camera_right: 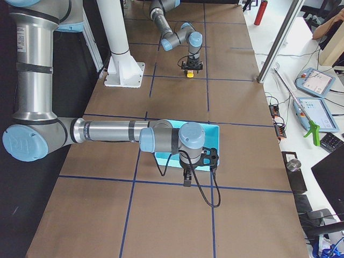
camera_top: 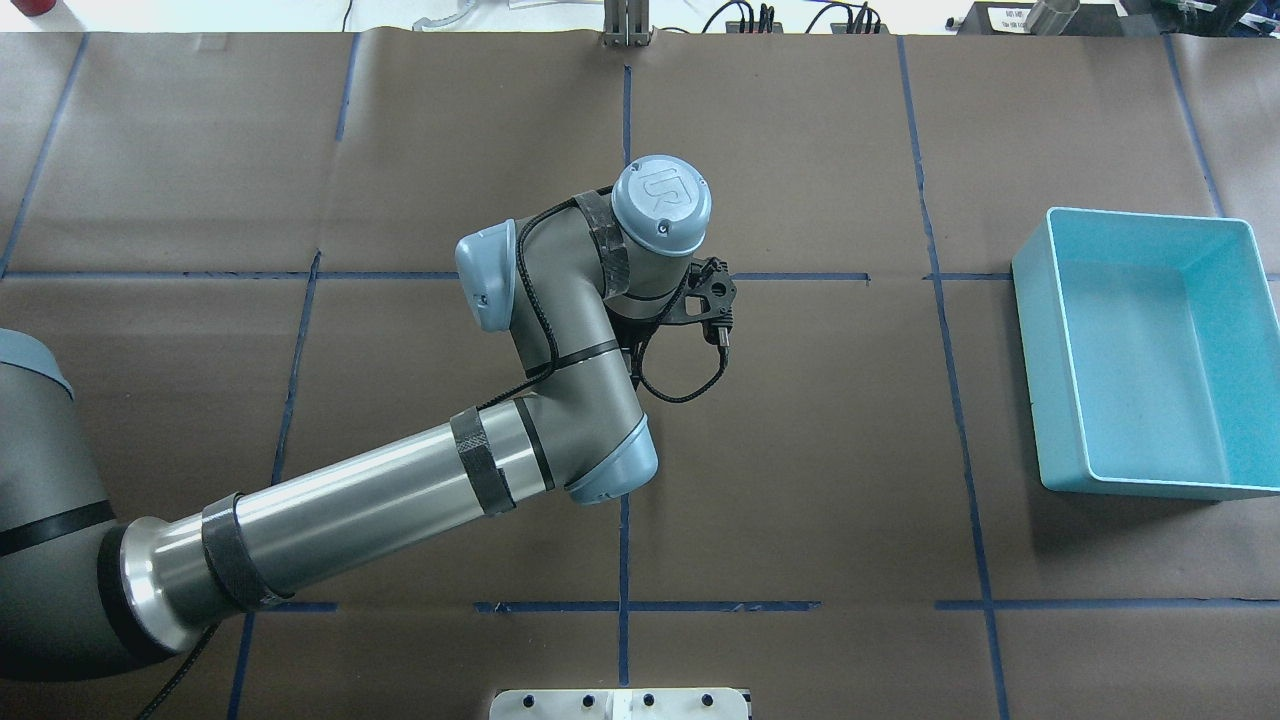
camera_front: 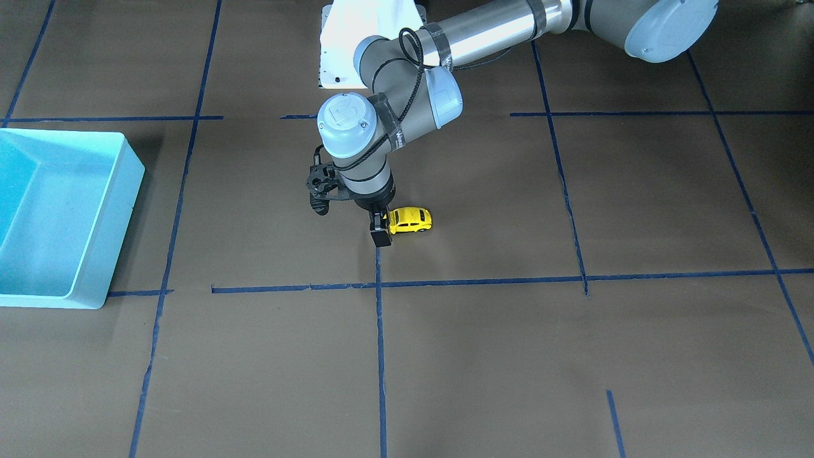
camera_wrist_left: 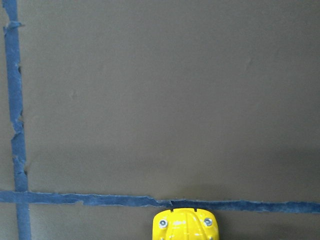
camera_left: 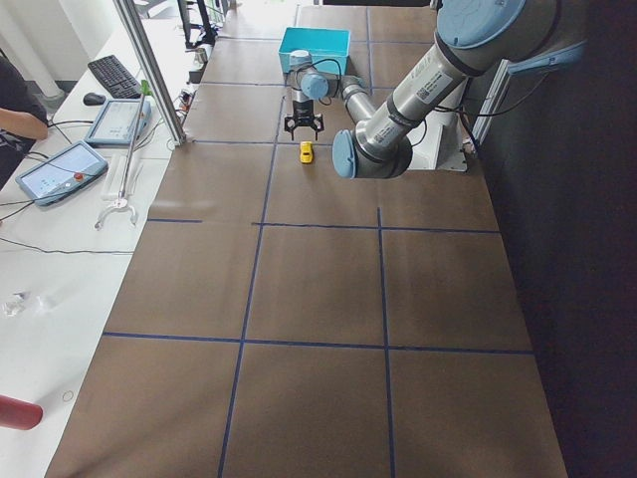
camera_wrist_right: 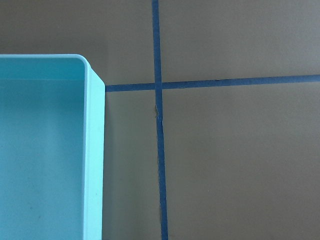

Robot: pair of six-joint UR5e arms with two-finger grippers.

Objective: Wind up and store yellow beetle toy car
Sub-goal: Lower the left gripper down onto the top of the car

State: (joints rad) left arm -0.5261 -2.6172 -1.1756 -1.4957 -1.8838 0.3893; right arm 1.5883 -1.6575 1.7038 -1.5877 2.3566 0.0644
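1. Hanging nearest in the right-end view, the right pincer (camera_right: 186, 181) is just beside the light blue bin (camera_top: 1150, 350). Whether it is open or closed I cannot tell.
2. Farther along the bench (camera_front: 572, 356), near its middle and well apart from the bin, the yellow beetle toy car (camera_front: 410, 219) stands on its wheels, one end at a blue tape line (camera_wrist_left: 100, 200).
3. At the car, the left pincer (camera_front: 379, 229) points straight down over one end of it. The jaws are open and do not squeeze the body.
4. Judging by its tiny size, the car is probably very light, with a hard, glossy, rounded shell that could slip out of a grip on the roof.
5. A hold low across the flatter flanks looks safest, as it leaves the wheels pressed to the bench for winding.
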